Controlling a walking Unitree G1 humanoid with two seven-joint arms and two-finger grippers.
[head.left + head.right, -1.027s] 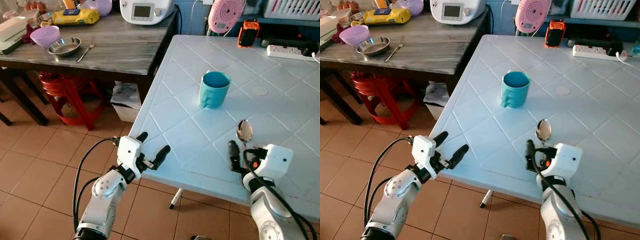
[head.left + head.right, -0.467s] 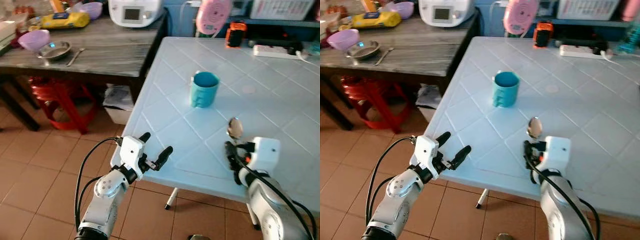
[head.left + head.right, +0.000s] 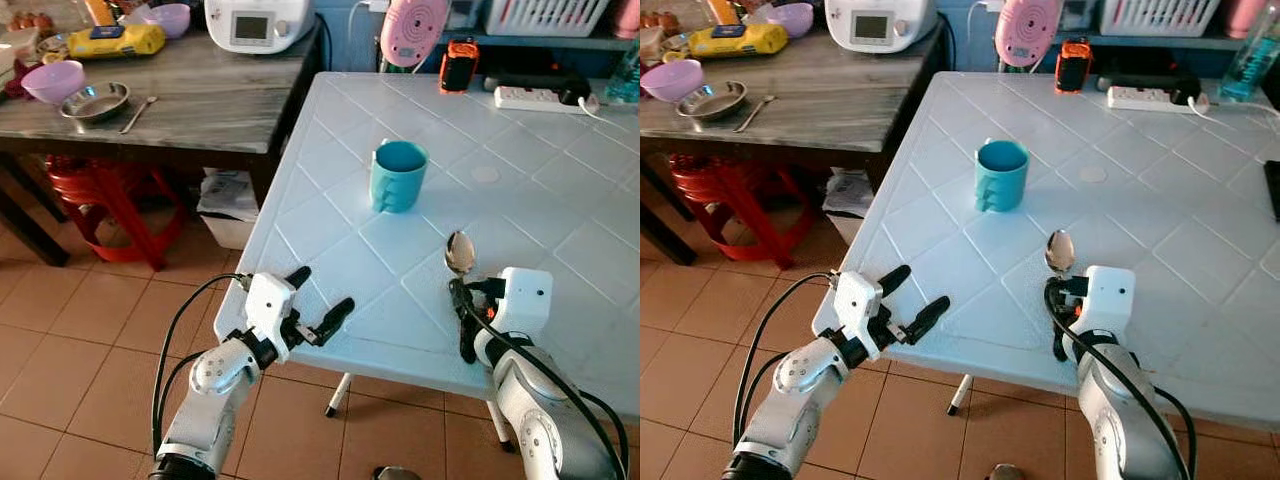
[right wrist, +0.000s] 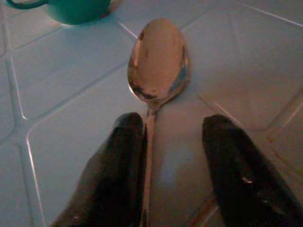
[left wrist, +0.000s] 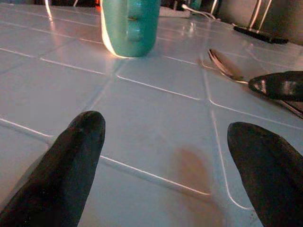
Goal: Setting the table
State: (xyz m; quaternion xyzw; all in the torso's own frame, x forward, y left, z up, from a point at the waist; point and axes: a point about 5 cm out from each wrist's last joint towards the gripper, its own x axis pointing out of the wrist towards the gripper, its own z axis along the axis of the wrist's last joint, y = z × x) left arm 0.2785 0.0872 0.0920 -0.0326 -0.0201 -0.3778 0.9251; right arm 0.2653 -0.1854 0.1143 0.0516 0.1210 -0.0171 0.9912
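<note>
Right wrist view: right gripper (image 4: 163, 175) fingers apart — spoon (image 4: 158, 71) handle btwn them. Left gripper (image 5: 165, 165) spread wide, empty.

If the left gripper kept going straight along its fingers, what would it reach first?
Probably the teal mug: the left gripper, open over the white table, points roughly at it across bare tabletop. The spoon lies off to one side.

Probably a home kitchen; cooking appliance (image 3: 256, 22), bowls (image 3: 52, 80), tiled floor (image 3: 90, 320).

Spoon (image 3: 1059, 251) on pale blue table (image 3: 1160, 210), teal mug (image 3: 1000, 175) beyond, right gripper (image 3: 1057, 318) in front of it
</note>
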